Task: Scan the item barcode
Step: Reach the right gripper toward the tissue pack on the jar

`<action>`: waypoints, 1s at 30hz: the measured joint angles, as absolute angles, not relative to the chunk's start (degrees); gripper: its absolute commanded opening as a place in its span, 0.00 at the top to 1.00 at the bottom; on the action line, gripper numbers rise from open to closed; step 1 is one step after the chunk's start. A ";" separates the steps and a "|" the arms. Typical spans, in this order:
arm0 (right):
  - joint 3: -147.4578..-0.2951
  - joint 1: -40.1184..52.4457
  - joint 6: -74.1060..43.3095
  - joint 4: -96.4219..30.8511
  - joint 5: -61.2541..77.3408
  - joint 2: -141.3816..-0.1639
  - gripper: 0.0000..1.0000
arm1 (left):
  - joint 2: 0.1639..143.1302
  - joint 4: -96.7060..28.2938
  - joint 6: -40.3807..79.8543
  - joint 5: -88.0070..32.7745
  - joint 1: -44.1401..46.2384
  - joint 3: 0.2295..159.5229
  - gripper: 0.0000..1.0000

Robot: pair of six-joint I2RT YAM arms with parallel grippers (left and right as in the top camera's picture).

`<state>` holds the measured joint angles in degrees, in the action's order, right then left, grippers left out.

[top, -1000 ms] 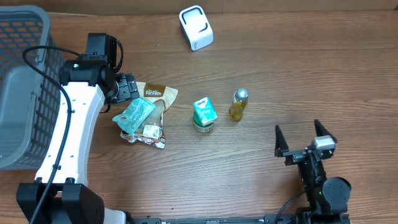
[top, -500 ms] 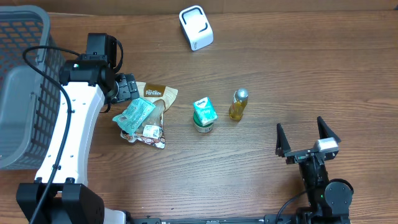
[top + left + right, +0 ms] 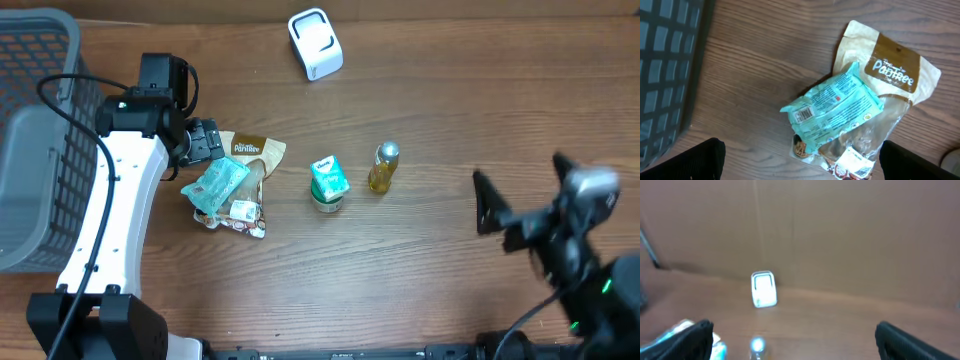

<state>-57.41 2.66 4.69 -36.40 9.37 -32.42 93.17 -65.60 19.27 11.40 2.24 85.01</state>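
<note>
Right wrist view, blurred throughout. The right end effector point(image 3: 792, 341) shows only its two dark fingers point(image 3: 690, 342), one in each lower corner, spread wide apart with nothing between them. Beyond, left of centre on the wooden tabletop point(image 3: 840, 315), a white scanner point(image 3: 763, 289) stands upright before a plain brown backdrop point(image 3: 840, 230). At the lower edge, directly below the scanner, the pale cap of a bottle point(image 3: 757, 346) is visible. To its left, beside the left-hand finger, lies part of a teal packet point(image 3: 719, 350). A dark object point(image 3: 647, 250) crosses the left margin but is too blurred to identify.
</note>
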 measured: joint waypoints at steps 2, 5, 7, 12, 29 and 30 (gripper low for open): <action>-66.06 2.68 4.69 -44.53 10.50 -39.00 0.00 | 93.36 -65.65 19.35 11.35 2.24 84.99 0.00; -76.38 2.66 4.71 -53.87 11.66 -47.37 0.00 | 93.36 -65.63 19.38 11.40 2.24 85.01 0.01; -80.05 2.66 4.67 -56.71 12.05 -51.03 0.00 | 93.36 -65.60 19.38 11.38 2.24 85.01 0.00; -81.25 2.66 4.49 -61.34 17.26 -55.94 0.24 | 93.36 -65.60 19.38 11.40 2.24 85.01 0.01; -81.32 19.38 -4.95 -65.12 12.19 -79.59 0.36 | 93.36 -65.60 19.38 11.40 2.24 85.01 0.01; -81.32 22.06 -5.67 -64.23 10.61 -80.82 0.37 | 93.36 -65.58 19.38 11.40 2.24 85.01 0.01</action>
